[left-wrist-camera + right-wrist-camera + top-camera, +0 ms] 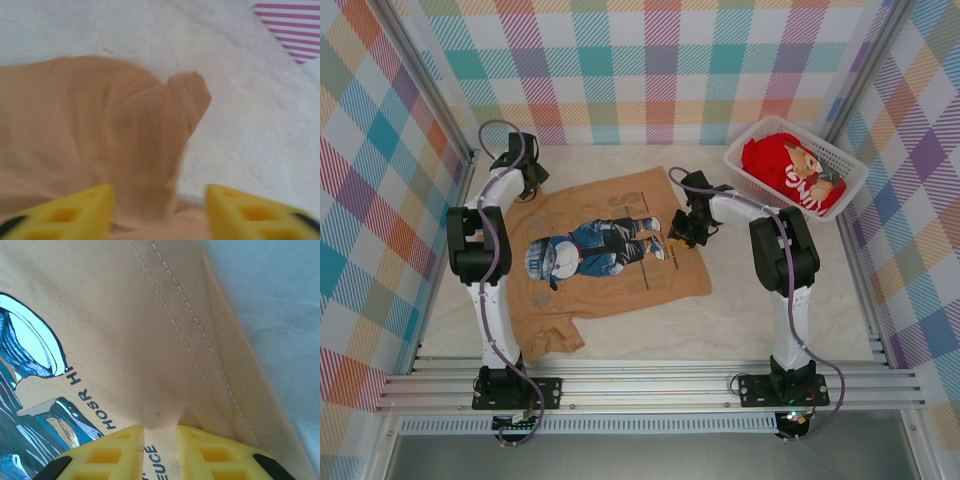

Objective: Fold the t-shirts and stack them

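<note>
The tan t-shirt (pixel 620 290) lies flat and print-up in the middle of the tabletop (pixel 770 320). The red t-shirt (pixel 775 160) sits bunched in the white basket (pixel 755 178) at the far right corner. Judging from this, no fold is made yet on the tan one.

The right pincer (pixel 680 235) is down on the right side of the tan shirt. In its wrist view the right pincer (pixel 160 432) rests part open on the cloth, just inside the stitched hem (pixel 200 355). The left pincer (pixel 527 172) is at the far left corner of the shirt. In its own view the left pincer (pixel 159 202) stands spread, with cloth lying low between the fingers but not pinched. That picture is blurred.

The main risk is an uneven hold. If the right arm grips and lifts or pulls now, only one side travels, so the shirt may drag and twist on the tabletop instead of folding straight. The right pincer has no pinch yet, and it may take only the upper layer, so the cloth can slip out or the layers can separate. On the left, a small flap (pixel 192 95), probably a sleeve, lies loose, and the near sleeve (pixel 552 338) looks crumpled. Both could be trapped inside a fold and leave a lump.
</note>
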Robot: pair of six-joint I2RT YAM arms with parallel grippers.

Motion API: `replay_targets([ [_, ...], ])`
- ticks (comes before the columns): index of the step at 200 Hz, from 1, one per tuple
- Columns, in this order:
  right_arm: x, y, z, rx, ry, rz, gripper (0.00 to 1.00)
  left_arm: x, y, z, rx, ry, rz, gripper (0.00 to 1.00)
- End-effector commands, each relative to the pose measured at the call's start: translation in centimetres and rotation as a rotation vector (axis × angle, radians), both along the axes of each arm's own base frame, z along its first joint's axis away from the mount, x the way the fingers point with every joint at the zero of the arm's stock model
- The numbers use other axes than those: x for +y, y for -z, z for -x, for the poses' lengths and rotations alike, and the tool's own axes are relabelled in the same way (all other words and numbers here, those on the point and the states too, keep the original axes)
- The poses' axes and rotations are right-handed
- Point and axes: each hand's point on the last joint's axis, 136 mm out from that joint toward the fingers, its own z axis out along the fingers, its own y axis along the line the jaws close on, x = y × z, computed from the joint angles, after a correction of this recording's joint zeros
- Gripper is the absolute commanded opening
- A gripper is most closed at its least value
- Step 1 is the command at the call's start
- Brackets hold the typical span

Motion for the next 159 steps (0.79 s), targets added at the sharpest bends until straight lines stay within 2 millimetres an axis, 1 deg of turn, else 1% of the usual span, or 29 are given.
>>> replay_targets([
  [1,-1.1,0.9,1.9,0.074,0.012,0.04,0.26,3.3,-2.0,1.7,0.019,-0.11,-0.036,0.84],
  [18,-1.0,0.7,1.8,0.066,0.012,0.036,0.26,4.3,-1.9,1.9,0.032,-0.145,-0.009,0.77],
  [31,-0.9,0.7,1.6,0.063,0.01,0.032,0.25,4.5,-1.0,1.6,0.056,-0.15,0.026,0.68],
  [42,-0.8,0.7,1.6,0.064,0.01,0.029,0.25,4.6,-0.3,1.1,0.072,-0.155,0.051,0.57],
  [53,-0.7,0.7,1.5,0.066,0.008,0.029,0.25,4.7,0.9,0.7,0.095,-0.168,0.074,0.4],
  [63,-0.7,0.7,1.5,0.064,0.008,0.028,0.25,4.7,1.8,0.1,0.104,-0.176,0.095,0.32],
  [88,-0.8,0.8,1.7,0.068,0.004,0.03,0.25,5.0,4.2,-1.5,0.122,-0.205,0.15,0.25],
  [99,-0.8,0.8,1.8,0.071,0.003,0.03,0.24,5.0,5.2,-2.1,0.135,-0.207,0.163,0.24],
  [105,-0.8,0.9,1.8,0.073,0.003,0.032,0.24,4.9,5.4,-2.5,0.133,-0.206,0.168,0.24],
  [112,-0.9,0.9,1.8,0.073,0.004,0.033,0.24,5.0,5.9,-2.6,0.147,-0.21,0.169,0.23],
  [122,-0.9,1.0,1.8,0.075,0.004,0.037,0.24,5.3,6.7,-2.4,0.173,-0.226,0.161,0.21],
  [132,-1.1,1.0,1.8,0.076,0.006,0.041,0.24,6.3,7.3,-1.5,0.214,-0.267,0.137,0.18],
  [143,-1.2,1.0,1.9,0.079,0.007,0.05,0.24,7.6,7.9,0.3,0.27,-0.331,0.103,0.14],
  [152,-1.3,1.0,1.9,0.079,0.011,0.052,0.24,8.8,8.3,1.9,0.316,-0.387,0.084,0.14],
  [159,-1.3,0.9,1.9,0.076,0.011,0.053,0.24,9.5,8.3,2.6,0.336,-0.414,0.076,0.14],
])
